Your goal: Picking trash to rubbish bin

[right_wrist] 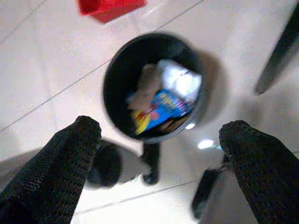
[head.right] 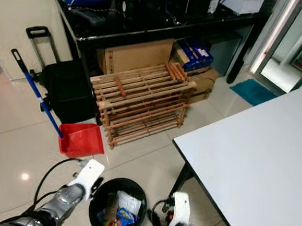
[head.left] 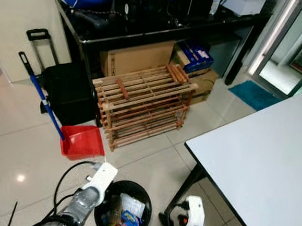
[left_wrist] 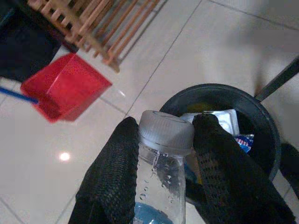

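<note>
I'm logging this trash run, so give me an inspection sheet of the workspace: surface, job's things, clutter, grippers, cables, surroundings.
Surface: pale tiled floor.
Job's things: clear bottle with white cap; black rubbish bin holding wrappers.
Clutter: red dustpan with blue handle, wooden rack.
Grippers: left gripper shut on the bottle beside the bin's rim; right gripper open beside the bin.
Cables: black cable looping along the left arm.
Surroundings: white table, black desk, cardboard boxes, black trolley case, teal mat.
</note>
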{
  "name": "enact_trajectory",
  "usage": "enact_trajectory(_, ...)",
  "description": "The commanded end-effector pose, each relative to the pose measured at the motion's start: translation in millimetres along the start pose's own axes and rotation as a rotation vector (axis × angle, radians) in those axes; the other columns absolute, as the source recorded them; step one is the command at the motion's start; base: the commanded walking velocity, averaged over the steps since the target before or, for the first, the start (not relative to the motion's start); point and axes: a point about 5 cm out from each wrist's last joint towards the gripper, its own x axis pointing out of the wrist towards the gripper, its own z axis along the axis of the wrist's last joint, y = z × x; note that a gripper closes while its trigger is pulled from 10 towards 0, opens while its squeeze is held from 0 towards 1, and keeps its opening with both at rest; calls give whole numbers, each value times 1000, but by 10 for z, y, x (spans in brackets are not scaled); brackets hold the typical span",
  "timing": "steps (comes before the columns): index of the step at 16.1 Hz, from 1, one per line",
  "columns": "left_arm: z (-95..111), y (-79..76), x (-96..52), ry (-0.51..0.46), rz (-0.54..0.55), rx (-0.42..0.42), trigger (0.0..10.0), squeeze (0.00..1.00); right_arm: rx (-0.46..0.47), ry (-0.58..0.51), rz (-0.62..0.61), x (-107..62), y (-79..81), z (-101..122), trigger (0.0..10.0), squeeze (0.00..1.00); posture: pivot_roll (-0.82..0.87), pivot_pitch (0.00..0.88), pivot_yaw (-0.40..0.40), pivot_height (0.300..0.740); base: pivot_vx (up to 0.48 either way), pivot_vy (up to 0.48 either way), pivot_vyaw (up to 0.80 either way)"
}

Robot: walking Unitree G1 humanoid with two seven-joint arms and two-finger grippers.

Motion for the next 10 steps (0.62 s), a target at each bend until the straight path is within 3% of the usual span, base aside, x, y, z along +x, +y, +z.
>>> enact_trajectory(1, 80, -41, 19, -29, -27, 46, 10000, 0, 22, -3, 12, -25, -24, -23, 10000, 0, -88, 113, -43, 740, 0, 0, 0)
enact_trajectory(6, 238, -238, 37, -130, -67, 213, 10000, 0, 87, -8, 52, -120, -83, -161, 10000, 0, -154, 156, -64, 740, 0, 0, 0)
enact_trajectory(8, 422, -371, 46, -236, -76, 326, 10000, 0, 93, -12, 66, -172, -120, -206, 10000, 0, -166, 181, -75, 740, 0, 0, 0)
enact_trajectory(10, 537, -399, 42, -309, -41, 320, 10000, 0, 96, -9, 68, -194, -138, -224, 10000, 0, -165, 191, -76, 740, 0, 0, 0)
